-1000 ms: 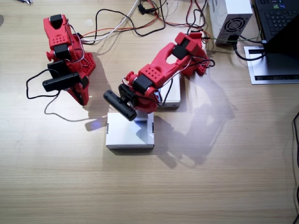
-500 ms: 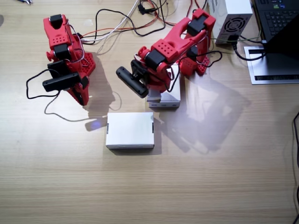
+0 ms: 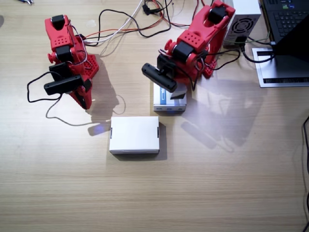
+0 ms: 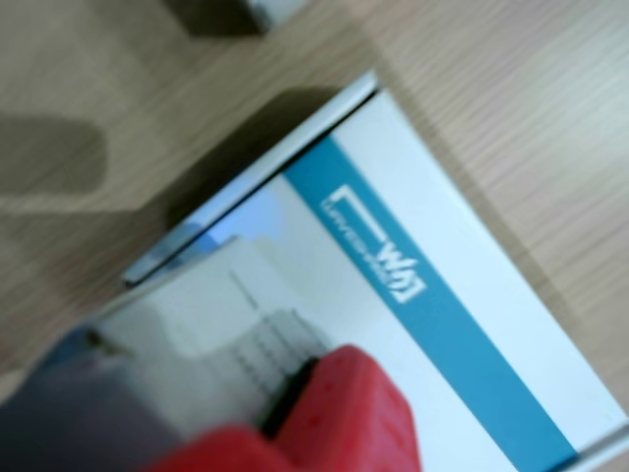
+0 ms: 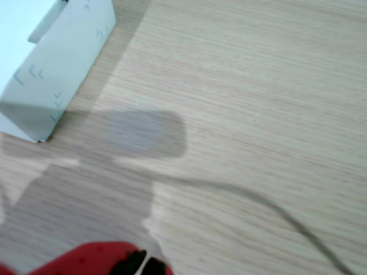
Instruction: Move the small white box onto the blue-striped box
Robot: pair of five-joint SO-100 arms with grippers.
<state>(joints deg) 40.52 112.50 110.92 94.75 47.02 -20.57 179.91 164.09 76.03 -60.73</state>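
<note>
You have a plain white flat box (image 3: 134,135) lying on the wooden worktop (image 3: 203,193), near its middle. Along the far edge, tangled cables (image 3: 130,21) trail across the wood. At the far corner stands a white power supply (image 3: 239,17) with a round vent, beside a dark laptop (image 3: 288,21).

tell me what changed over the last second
The left arm drew back from above the plain white box toward its base; its gripper now hangs over the blue-striped box, carrying the small white box. The right arm, the plain white box and the blue-striped box stayed put.
</note>
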